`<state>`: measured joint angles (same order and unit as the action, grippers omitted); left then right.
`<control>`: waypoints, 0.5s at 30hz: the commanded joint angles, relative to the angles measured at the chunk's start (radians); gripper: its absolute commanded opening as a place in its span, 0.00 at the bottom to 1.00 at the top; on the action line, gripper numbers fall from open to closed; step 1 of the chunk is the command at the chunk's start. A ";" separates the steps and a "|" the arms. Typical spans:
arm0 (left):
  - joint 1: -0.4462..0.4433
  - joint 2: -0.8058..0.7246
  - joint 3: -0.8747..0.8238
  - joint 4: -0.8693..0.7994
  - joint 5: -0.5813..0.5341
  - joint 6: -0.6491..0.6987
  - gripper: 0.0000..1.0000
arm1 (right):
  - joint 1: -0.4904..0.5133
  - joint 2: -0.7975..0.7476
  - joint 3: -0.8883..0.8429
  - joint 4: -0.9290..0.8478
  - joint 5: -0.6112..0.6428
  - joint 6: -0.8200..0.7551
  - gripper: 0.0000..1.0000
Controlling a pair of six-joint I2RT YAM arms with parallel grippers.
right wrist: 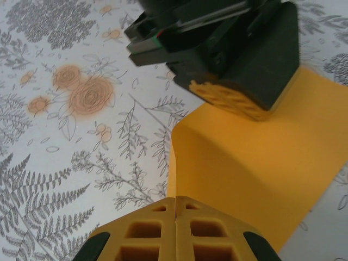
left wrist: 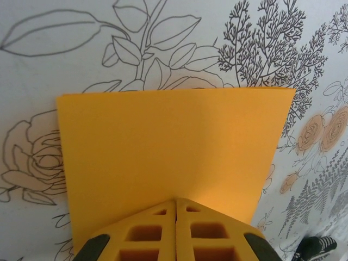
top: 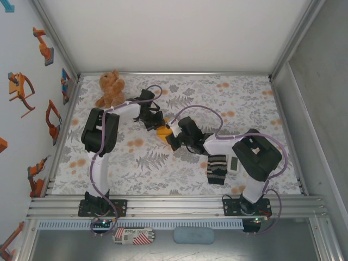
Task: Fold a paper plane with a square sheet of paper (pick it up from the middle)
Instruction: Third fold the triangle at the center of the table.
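Closest to the left wrist lens: yellow fingers of left gripper (left wrist: 175,205), pressed together with no gap, clamped on the near edge of the sheet (left wrist: 174,141). Near edge itself hidden behind those fingers. Far edge straight, both far corners square; one layer or several, impossible to tell. Lower right corner: a sliver of striped sock (left wrist: 322,247), cut off by the frame.

From above, left to right: teddy bear (top: 111,88) near the far left corner of the floral table (top: 244,98), right beside the left arm. Then the left arm, reaching in toward the middle. Between the two wrists, just a small orange patch of sheet, most of it covered by the gripper bodies. Whether lifted or touching the table, unclear from here. Right of that, the right arm bent back toward its base, with the sock and a white device (top: 234,163) just beside each other, partly tucked under the elbow. Outside the table, below the rail: a red-and-white card (top: 133,235), print too small to read, and a grey-blue pad (top: 194,235).

On the right wrist view: right gripper (right wrist: 175,202) likewise closed tight, fingers meeting on the sheet's edge. Sheet bowed upward in a soft hump, not flat. Beyond it, the left gripper's dark body, upper part cropped, one yellow pad pressed onto the sheet's far side.
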<state>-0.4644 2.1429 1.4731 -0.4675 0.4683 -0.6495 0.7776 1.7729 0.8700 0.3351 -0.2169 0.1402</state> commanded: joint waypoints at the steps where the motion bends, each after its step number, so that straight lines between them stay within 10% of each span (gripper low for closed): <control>1: -0.010 0.045 0.005 -0.060 -0.008 0.040 0.05 | -0.019 0.020 0.045 -0.032 0.005 0.028 0.00; 15: -0.008 0.048 0.016 -0.054 0.032 0.059 0.04 | -0.049 0.093 0.104 -0.120 -0.095 0.079 0.00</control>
<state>-0.4641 2.1521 1.4796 -0.4698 0.4992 -0.6151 0.7368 1.8442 0.9428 0.2436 -0.2817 0.1928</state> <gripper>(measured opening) 0.045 0.049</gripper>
